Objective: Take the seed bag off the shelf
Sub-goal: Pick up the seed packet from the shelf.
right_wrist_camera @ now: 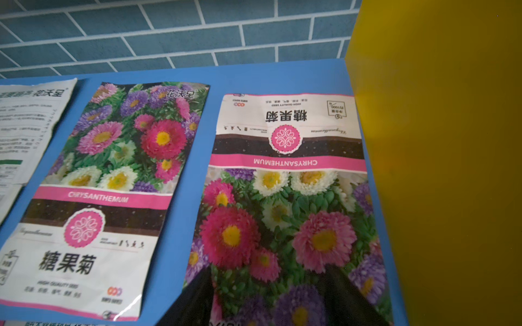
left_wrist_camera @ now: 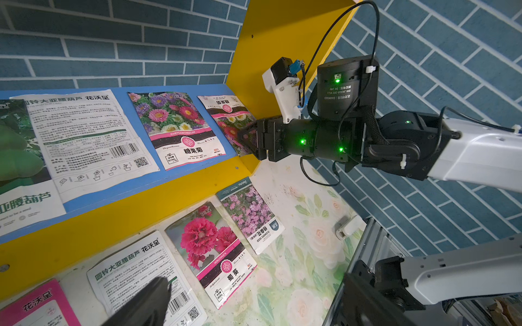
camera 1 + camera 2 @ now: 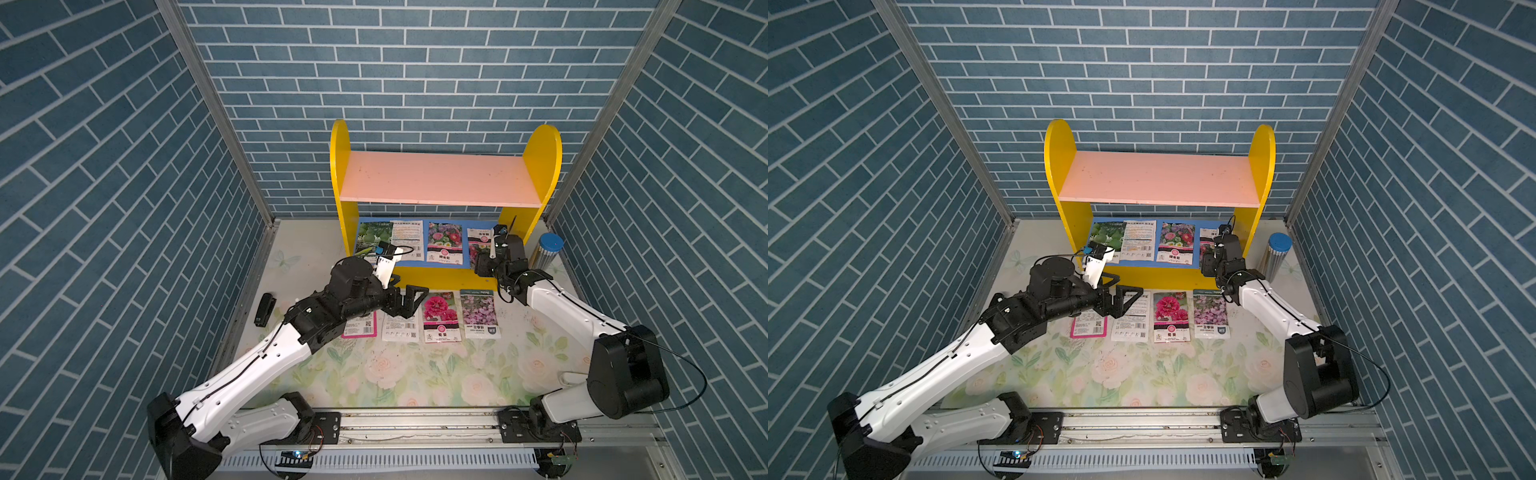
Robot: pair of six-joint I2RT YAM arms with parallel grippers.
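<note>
Bright, even light is pouring down from overhead, washing the pink upper board and leaving the blue lower board beneath it sitting in softer shade. In both top views the brick walls are bowing outward toward the edges. In the left wrist view a near finger of the left pincer is looming dark and blurred, while green lamps are glowing on the right arm. The right wrist view is running dimmer, the yellow side panel going soft and a glint streaking one packet.
</note>
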